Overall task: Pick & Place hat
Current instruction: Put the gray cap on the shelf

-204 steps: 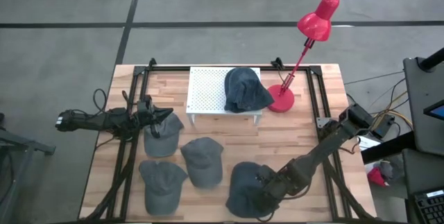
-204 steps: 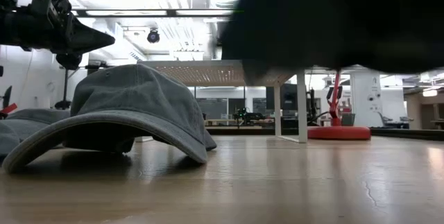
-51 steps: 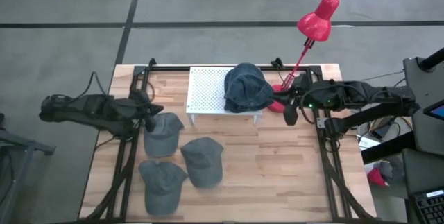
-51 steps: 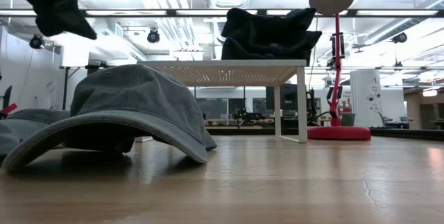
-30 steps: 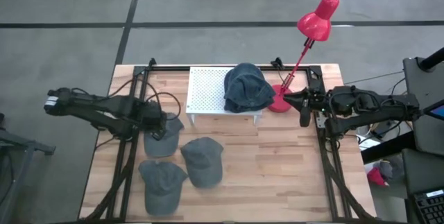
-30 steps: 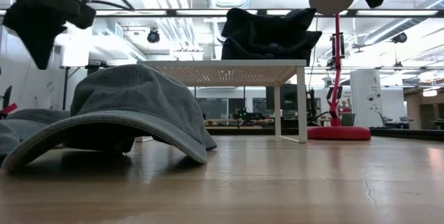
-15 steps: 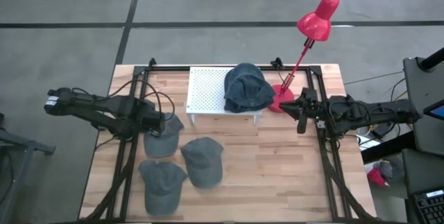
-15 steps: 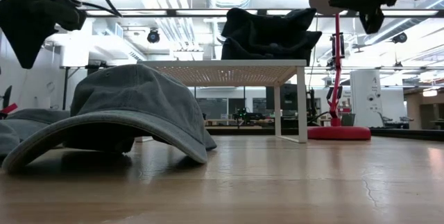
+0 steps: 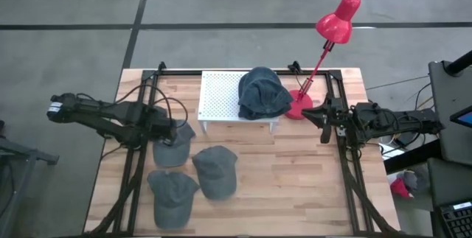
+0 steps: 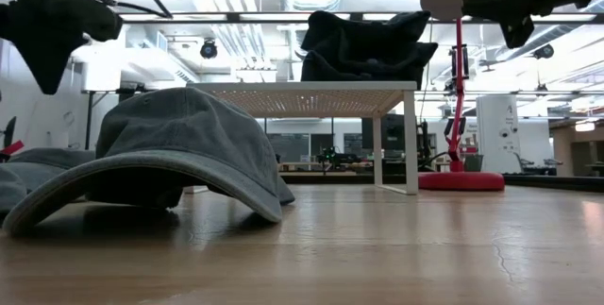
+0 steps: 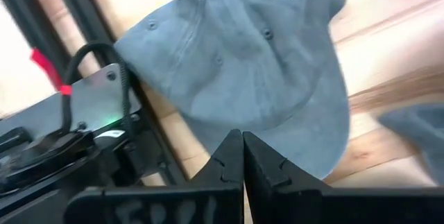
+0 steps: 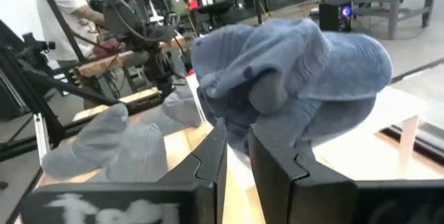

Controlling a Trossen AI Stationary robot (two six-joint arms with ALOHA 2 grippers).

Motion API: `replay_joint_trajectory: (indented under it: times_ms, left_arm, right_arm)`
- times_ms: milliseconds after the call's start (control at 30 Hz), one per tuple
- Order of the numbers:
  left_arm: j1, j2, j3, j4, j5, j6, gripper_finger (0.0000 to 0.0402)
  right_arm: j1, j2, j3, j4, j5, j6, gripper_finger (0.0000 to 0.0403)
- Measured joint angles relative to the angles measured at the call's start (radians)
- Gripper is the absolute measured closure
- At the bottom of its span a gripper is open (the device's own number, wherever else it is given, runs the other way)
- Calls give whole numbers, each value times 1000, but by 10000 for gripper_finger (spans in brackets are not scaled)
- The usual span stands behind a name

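Dark blue hats [image 9: 262, 94] lie piled on the right end of a white perforated rack [image 9: 217, 98]; they also show in the low view [image 10: 363, 45] and the right wrist view [image 12: 298, 78]. Three grey hats rest brim-down on the table's left half. My left gripper [image 9: 173, 129] hangs shut, fingers pointing down [image 11: 243, 156], just above the farthest grey hat [image 11: 250, 64] without touching it. My right gripper [image 9: 322, 120] hovers right of the rack by the lamp's base, its fingers [image 12: 237, 154] narrowly open and empty, pointing at the piled hats.
A red desk lamp [image 9: 299, 109] stands right of the rack, close to my right gripper. Two more grey hats [image 9: 215, 170] [image 9: 171, 194] lie nearer the table's near edge. Black frame rails run along both table sides. A person stands beyond the table [image 12: 62, 2].
My right gripper has moved from the table's near edge up to beside the rack, empty. My left gripper has tipped so that its shut fingers point straight down over the farthest grey hat. One dark blue hat has moved from the table's near edge onto the pile on the rack.
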Motion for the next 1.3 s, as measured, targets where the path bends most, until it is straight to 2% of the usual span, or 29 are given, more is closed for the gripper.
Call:
replay_joint_trajectory:
  times_ms: [233, 433, 733, 833, 1100, 1300]
  left_arm:
    - [2, 2, -28, 103, -2, -21, 401]
    - [2, 5, -47, 112, -16, -89, 401]
    - [2, 5, -47, 130, -29, -111, 393]
    - [2, 5, -47, 142, -49, -115, 361]
    - [2, 20, -47, 158, -92, -151, 241]
    - [5, 85, -48, 161, -105, -150, 197]
  right_arm:
    - [0, -8, 0, 0, 3, 19, 333]
    - [0, -8, -1, -1, 3, 19, 325]
    - [0, -7, -1, -1, 3, 19, 318]
    - [0, -8, -1, -1, 3, 19, 321]
    - [0, -8, -1, -1, 3, 19, 336]
    - [0, -8, -1, -1, 3, 19, 338]
